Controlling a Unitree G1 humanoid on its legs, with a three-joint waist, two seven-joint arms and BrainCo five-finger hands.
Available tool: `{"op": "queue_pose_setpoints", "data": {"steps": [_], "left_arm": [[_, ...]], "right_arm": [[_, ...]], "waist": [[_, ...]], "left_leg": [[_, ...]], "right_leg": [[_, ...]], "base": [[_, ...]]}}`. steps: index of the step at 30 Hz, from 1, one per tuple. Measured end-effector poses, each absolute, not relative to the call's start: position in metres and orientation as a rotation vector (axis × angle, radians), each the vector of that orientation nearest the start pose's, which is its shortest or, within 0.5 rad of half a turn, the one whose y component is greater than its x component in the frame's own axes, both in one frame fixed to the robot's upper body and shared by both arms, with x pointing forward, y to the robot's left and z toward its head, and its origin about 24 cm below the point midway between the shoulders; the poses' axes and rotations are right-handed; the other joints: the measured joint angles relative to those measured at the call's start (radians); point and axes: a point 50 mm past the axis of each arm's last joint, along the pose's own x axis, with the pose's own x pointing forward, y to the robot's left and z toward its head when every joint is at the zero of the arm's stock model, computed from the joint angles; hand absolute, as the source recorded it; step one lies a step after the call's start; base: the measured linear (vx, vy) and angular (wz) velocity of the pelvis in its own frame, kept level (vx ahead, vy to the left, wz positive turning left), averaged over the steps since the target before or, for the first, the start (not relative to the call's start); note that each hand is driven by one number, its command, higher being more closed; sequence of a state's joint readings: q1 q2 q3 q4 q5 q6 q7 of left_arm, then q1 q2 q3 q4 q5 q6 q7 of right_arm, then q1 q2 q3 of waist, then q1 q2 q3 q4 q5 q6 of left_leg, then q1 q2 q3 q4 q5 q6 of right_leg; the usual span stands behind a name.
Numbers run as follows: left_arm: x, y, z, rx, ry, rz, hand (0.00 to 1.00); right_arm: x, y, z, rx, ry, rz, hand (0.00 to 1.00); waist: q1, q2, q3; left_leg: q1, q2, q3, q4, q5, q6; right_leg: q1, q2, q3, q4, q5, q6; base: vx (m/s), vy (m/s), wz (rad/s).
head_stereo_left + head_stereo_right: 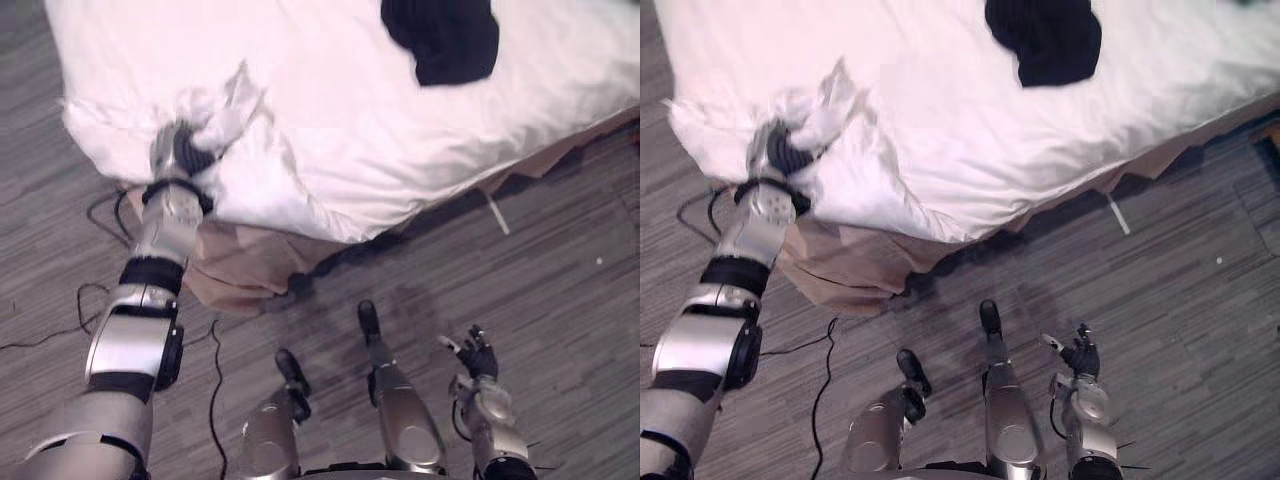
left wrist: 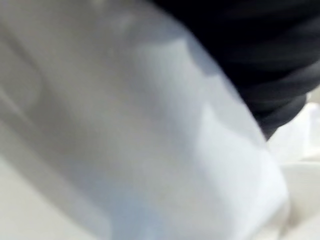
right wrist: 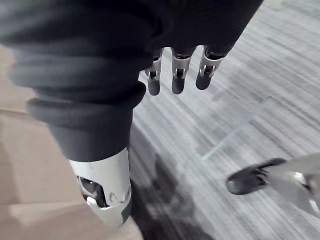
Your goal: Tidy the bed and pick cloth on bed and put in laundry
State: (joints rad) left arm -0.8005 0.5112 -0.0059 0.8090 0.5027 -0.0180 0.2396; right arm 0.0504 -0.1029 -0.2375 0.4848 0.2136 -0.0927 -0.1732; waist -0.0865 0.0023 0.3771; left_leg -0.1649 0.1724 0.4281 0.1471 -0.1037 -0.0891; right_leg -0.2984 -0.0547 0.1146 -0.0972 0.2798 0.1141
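Clearly, left hand (image 1: 180,152) sits nearest the black cloth (image 1: 442,38).
Cloth lies farther up the bed (image 1: 380,150); bunched sheet (image 1: 222,125) hides the hand's grip.

My left arm stretches far to the left, ending in my left robot hand (image 1: 185,150), while my right robot hand (image 1: 478,355) hangs near right, fingers loosely spread.

A grey streaked plank floor (image 1: 560,330) lies under a hanging beige fabric skirt (image 1: 235,265). A thin white strip (image 1: 498,214) rests just beside the skirt's edge.
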Motion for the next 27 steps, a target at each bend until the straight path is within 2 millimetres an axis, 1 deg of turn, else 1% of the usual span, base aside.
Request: {"op": "queue_pose_setpoints", "data": {"steps": [1, 2, 3, 5, 6, 7, 8, 9, 11, 12, 13, 14, 15, 16, 17, 18, 19, 20, 21, 22, 23, 24, 25, 26, 27], "left_arm": [[0.369, 0.274, 0.14, 0.92, -0.058, 0.39, 0.0], [0.35, 0.288, 0.112, 0.896, 0.021, 0.406, 0.0], [0.33, 0.301, 0.087, 0.872, 0.093, 0.427, 0.0], [0.293, 0.315, 0.047, 0.808, 0.217, 0.466, 0.0], [0.28, 0.315, 0.033, 0.772, 0.25, 0.473, 0.0], [0.271, 0.312, 0.025, 0.751, 0.265, 0.472, 0.0], [0.254, 0.306, 0.011, 0.704, 0.29, 0.482, 0.0], [0.232, 0.302, -0.007, 0.656, 0.343, 0.503, 0.0], [0.216, 0.302, -0.02, 0.626, 0.391, 0.518, 0.0], [0.199, 0.3, -0.034, 0.567, 0.454, 0.54, 0.0], [0.193, 0.299, -0.039, 0.549, 0.471, 0.545, 0.0], [0.186, 0.298, -0.046, 0.511, 0.502, 0.556, 0.0], [0.18, 0.298, -0.052, 0.486, 0.529, 0.567, 0.0], [0.177, 0.297, -0.055, 0.47, 0.542, 0.572, 0.0], [0.173, 0.295, -0.06, 0.44, 0.561, 0.585, 0.0], [0.172, 0.294, -0.062, 0.429, 0.566, 0.591, 0.0], [0.171, 0.291, -0.064, 0.396, 0.566, 0.602, 0.0], [0.173, 0.289, -0.065, 0.36, 0.56, 0.611, 0.0], [0.174, 0.289, -0.066, 0.35, 0.562, 0.617, 0.0], [0.178, 0.287, -0.067, 0.312, 0.56, 0.633, 0.0], [0.182, 0.284, -0.069, 0.278, 0.561, 0.637, 0.0], [0.185, 0.281, -0.069, 0.247, 0.56, 0.642, 0.0], [0.185, 0.28, -0.07, 0.241, 0.559, 0.644, 0.0], [0.189, 0.278, -0.069, 0.227, 0.551, 0.655, 0.0], [0.191, 0.278, -0.069, 0.223, 0.551, 0.656, 0.0]], "right_arm": [[0.198, -0.251, -0.055, 0.093, 0.385, -0.517, 0.0], [0.195, -0.264, -0.048, 0.059, 0.358, -0.55, 0.0], [0.191, -0.275, -0.041, 0.025, 0.335, -0.587, 0.0], [0.189, -0.295, -0.027, -0.046, 0.287, -0.645, 0.0], [0.189, -0.301, -0.02, -0.073, 0.269, -0.662, 0.0], [0.19, -0.305, -0.016, -0.091, 0.252, -0.669, 0.0], [0.197, -0.309, -0.003, -0.125, 0.204, -0.668, 0.0], [0.206, -0.309, 0.013, -0.171, 0.146, -0.649, 1.0], [0.216, -0.31, 0.024, -0.203, 0.106, -0.629, 1.0], [0.229, -0.312, 0.039, -0.243, 0.056, -0.604, 1.0], [0.234, -0.312, 0.045, -0.258, 0.036, -0.589, 1.0], [0.247, -0.311, 0.058, -0.293, -0.002, -0.551, 1.0], [0.259, -0.306, 0.069, -0.315, -0.037, -0.502, 1.0], [0.267, -0.301, 0.077, -0.327, -0.062, -0.472, 1.0], [0.284, -0.29, 0.093, -0.343, -0.115, -0.42, 1.0], [0.291, -0.285, 0.099, -0.34, -0.136, -0.4, 1.0], [0.306, -0.274, 0.113, -0.327, -0.184, -0.362, 1.0], [0.322, -0.262, 0.132, -0.299, -0.243, -0.332, 1.0], [0.328, -0.258, 0.141, -0.291, -0.268, -0.319, 1.0], [0.343, -0.248, 0.167, -0.261, -0.344, -0.297, 1.0], [0.352, -0.244, 0.191, -0.252, -0.403, -0.291, 1.0], [0.359, -0.241, 0.213, -0.242, -0.458, -0.286, 1.0], [0.361, -0.24, 0.22, -0.237, -0.473, -0.284, 1.0], [0.365, -0.235, 0.248, -0.212, -0.547, -0.273, 1.0], [0.366, -0.235, 0.256, -0.198, -0.568, -0.273, 1.0]], "waist": [[0.0, 0.001, -0.007], [0.006, 0.0, -0.029], [0.016, 0.001, -0.06], [0.028, 0.011, -0.101], [0.041, 0.012, -0.116], [0.05, 0.012, -0.122], [0.058, 0.011, -0.135], [0.071, 0.012, -0.151], [0.076, 0.011, -0.153], [0.084, 0.011, -0.161], [0.09, 0.011, -0.162], [0.105, 0.01, -0.162], [0.106, 0.01, -0.162], [0.106, 0.009, -0.161], [0.107, 0.008, -0.159], [0.109, 0.006, -0.158], [0.114, 0.0, -0.153], [0.13, -0.011, -0.137], [0.134, -0.015, -0.126], [0.142, -0.017, -0.085], [0.16, -0.019, -0.062], [0.167, -0.017, -0.041], [0.172, -0.016, -0.033], [0.183, -0.008, 0.013], [0.186, -0.005, 0.027]], "left_leg": [[0.018, 0.0, -0.014, -0.003, 0.008, -0.011], [0.043, -0.002, -0.024, -0.005, 0.009, -0.013], [0.055, -0.004, -0.034, -0.009, 0.009, -0.014], [0.079, -0.011, -0.068, -0.033, 0.016, -0.023], [0.09, -0.014, -0.077, -0.048, 0.022, -0.029], [0.099, -0.015, -0.083, -0.055, 0.025, -0.033], [0.115, -0.018, -0.096, -0.071, 0.03, -0.039], [0.129, -0.022, -0.105, -0.085, 0.038, -0.04], [0.144, -0.025, -0.106, -0.094, 0.043, -0.04], [0.144, -0.034, -0.116, -0.11, 0.049, -0.037], [0.145, -0.037, -0.12, -0.115, 0.054, -0.036], [0.143, -0.04, -0.127, -0.122, 0.064, -0.034], [0.142, -0.044, -0.136, -0.136, 0.078, -0.033], [0.14, -0.047, -0.146, -0.145, 0.085, -0.032], [0.127, -0.051, -0.163, -0.157, 0.1, -0.031], [0.12, -0.052, -0.17, -0.162, 0.107, -0.032], [0.104, -0.053, -0.182, -0.171, 0.118, -0.031], [0.097, -0.052, -0.193, -0.183, 0.136, -0.032], [0.089, -0.053, -0.199, -0.185, 0.144, -0.034], [0.071, -0.053, -0.221, -0.186, 0.163, -0.033], [0.044, -0.054, -0.235, -0.189, 0.174, -0.033], [0.019, -0.056, -0.246, -0.202, 0.194, -0.032], [0.013, -0.056, -0.253, -0.209, 0.2, -0.032], [-0.005, -0.058, -0.279, -0.223, 0.224, -0.028], [-0.015, -0.058, -0.289, -0.224, 0.228, -0.029]], "right_leg": [[0.025, 0.001, -0.012, 0.0, -0.006, -0.005], [0.058, -0.001, -0.026, 0.0, -0.026, -0.03], [0.073, -0.002, -0.032, -0.001, -0.046, -0.037], [0.103, -0.004, -0.057, -0.001, -0.061, -0.045], [0.112, -0.005, -0.065, -0.001, -0.065, -0.047], [0.12, -0.005, -0.07, -0.001, -0.067, -0.047], [0.137, -0.008, -0.084, -0.001, -0.076, -0.049], [0.149, -0.009, -0.09, -0.001, -0.085, -0.043], [0.16, -0.01, -0.09, -0.001, -0.086, -0.043], [0.161, -0.016, -0.096, -0.001, -0.087, -0.043], [0.161, -0.019, -0.102, -0.001, -0.089, -0.046], [0.158, -0.023, -0.114, -0.001, -0.089, -0.046], [0.157, -0.026, -0.119, -0.001, -0.089, -0.046], [0.156, -0.028, -0.129, -0.001, -0.088, -0.045], [0.151, -0.032, -0.144, -0.001, -0.087, -0.044], [0.148, -0.033, -0.151, -0.001, -0.085, -0.041], [0.137, -0.035, -0.167, -0.001, -0.083, -0.037], [0.122, -0.035, -0.176, -0.001, -0.081, -0.036], [0.117, -0.035, -0.182, -0.001, -0.076, -0.032], [0.11, -0.037, -0.203, -0.001, -0.071, -0.034], [0.082, -0.039, -0.214, 0.009, -0.069, -0.035], [0.061, -0.041, -0.231, 0.009, -0.061, -0.045], [0.056, -0.041, -0.236, 0.009, -0.06, -0.046], [0.044, -0.042, -0.256, 0.008, -0.055, -0.049], [0.039, -0.043, -0.264, 0.009, -0.051, -0.054]], "base": [[0.02, -0.014, 0.29], [0.02, -0.016, 0.3], [0.02, -0.027, 0.32], [0.01, -0.032, 0.33], [-0.01, -0.02, 0.27], [-0.02, -0.017, 0.26], [-0.03, -0.007, 0.26], [-0.03, -0.003, 0.21], [-0.03, 0.004, 0.06], [-0.04, 0.009, 0.1], [-0.06, 0.013, 0.18], [-0.06, 0.008, 0.24], [-0.06, 0.005, 0.26], [-0.05, -0.004, 0.37], [-0.06, -0.003, 0.32], [-0.07, -0.006, 0.4], [-0.05, -0.011, 0.32], [-0.03, -0.016, 0.31], [-0.02, -0.021, 0.4], [-0.05, -0.018, 0.41], [-0.07, -0.014, 0.55], [-0.06, -0.007, 0.35], [-0.05, -0.001, 0.46], [-0.03, 0.001, 0.35], [-0.04, 0.012, 0.48]]}}
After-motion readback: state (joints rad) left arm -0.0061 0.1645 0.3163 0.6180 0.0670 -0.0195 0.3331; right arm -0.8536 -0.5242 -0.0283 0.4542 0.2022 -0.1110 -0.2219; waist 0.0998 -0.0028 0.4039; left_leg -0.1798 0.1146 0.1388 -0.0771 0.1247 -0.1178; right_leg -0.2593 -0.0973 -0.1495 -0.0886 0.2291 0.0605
